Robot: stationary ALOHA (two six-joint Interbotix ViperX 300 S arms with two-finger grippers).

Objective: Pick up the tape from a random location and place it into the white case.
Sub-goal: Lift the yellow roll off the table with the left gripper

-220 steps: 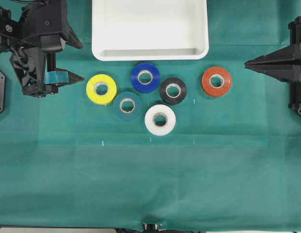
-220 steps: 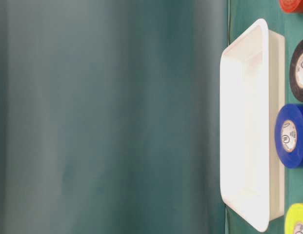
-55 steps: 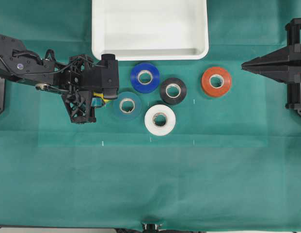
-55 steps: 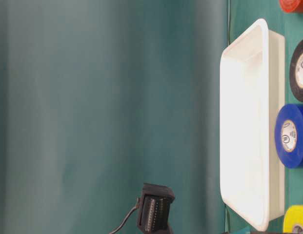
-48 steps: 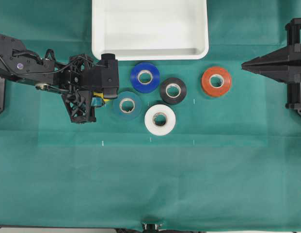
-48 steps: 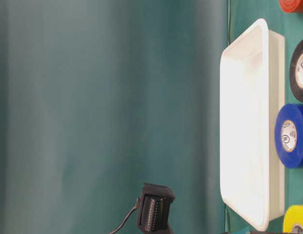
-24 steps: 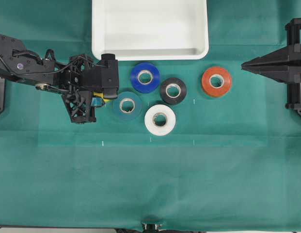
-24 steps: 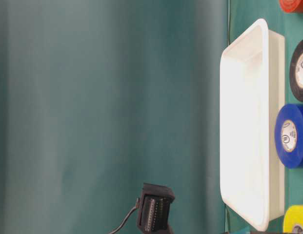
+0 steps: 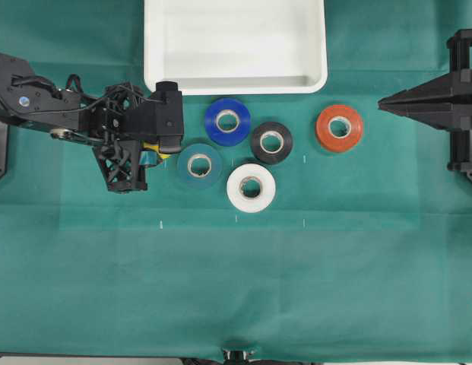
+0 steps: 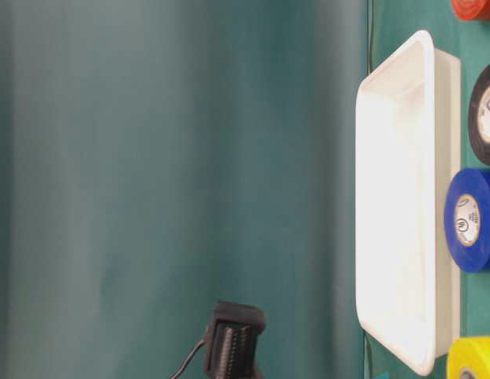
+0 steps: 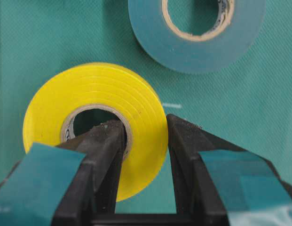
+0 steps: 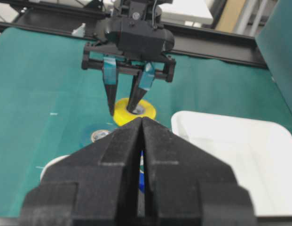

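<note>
Gripping the tape, my left gripper clamps the yellow roll's wall (one finger inside the core) near the cloth's left edge, beside a teal roll. The white case sits at the far edge. My right gripper rests clenched, empty.

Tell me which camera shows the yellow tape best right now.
The left wrist view: the tape fills the frame, the left gripper pinching its wall. Overhead shows a sliver under the gripper, table-level an edge, and the right wrist view a small distant roll.
</note>
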